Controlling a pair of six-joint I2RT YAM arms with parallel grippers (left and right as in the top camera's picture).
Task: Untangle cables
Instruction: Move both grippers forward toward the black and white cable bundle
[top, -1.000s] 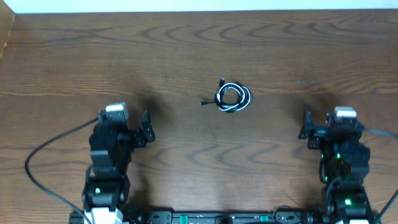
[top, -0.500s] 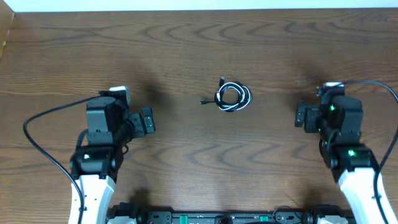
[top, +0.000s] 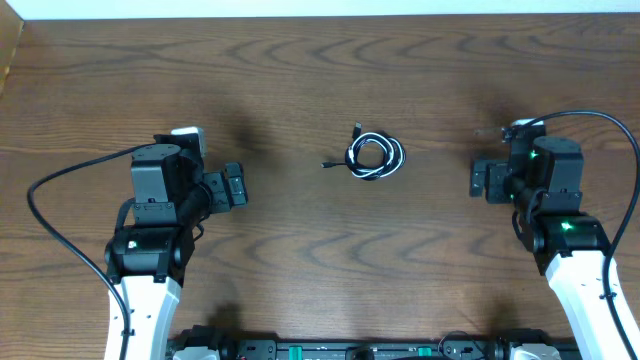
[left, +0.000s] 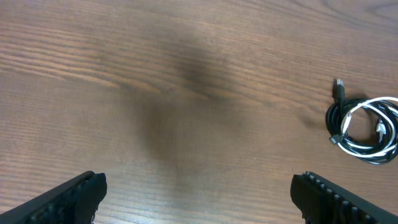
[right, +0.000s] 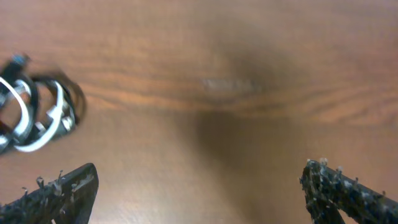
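Observation:
The white and black cables lie coiled together in a small tangle on the wooden table, at its middle. A black plug end sticks out at the top and another at the left. The tangle shows at the right edge of the left wrist view and at the left edge of the right wrist view. My left gripper is open and empty, left of the tangle. My right gripper is open and empty, right of the tangle. Both are apart from the cables.
The wooden table runs to a pale wall strip at the back. Thick black wires loop from the left arm, and another from the right arm. A rail of electronics runs along the front edge.
My left gripper has risen and moved slightly forward; my right has lowered and moved forward and inward. Both grippers now point forward and down at bare table. The cables have not moved.

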